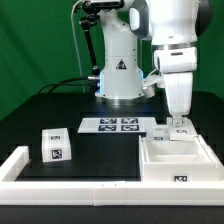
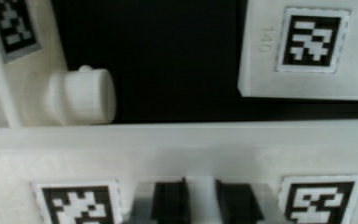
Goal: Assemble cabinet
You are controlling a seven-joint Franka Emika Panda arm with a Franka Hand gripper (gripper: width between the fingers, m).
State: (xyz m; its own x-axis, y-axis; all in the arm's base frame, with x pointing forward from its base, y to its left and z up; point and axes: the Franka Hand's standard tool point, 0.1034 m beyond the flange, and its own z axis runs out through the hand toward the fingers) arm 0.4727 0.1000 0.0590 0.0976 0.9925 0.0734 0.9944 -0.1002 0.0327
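Observation:
The large white cabinet body (image 1: 181, 163) lies at the exterior view's right. My gripper (image 1: 178, 126) is down on a smaller white cabinet block (image 1: 170, 134) at the body's far edge. In the wrist view the dark fingers (image 2: 167, 201) stand close together with a thin white strip of that block (image 2: 176, 150) between them, a marker tag on each side. Beyond it are a white part with a round knob (image 2: 83, 95) and another tagged white part (image 2: 309, 45). A second small tagged block (image 1: 55, 146) stands alone at the exterior view's left.
The marker board (image 1: 113, 124) lies in front of the robot base (image 1: 120, 75). A long low white rail (image 1: 70, 187) runs along the table's front and up the exterior view's left side.

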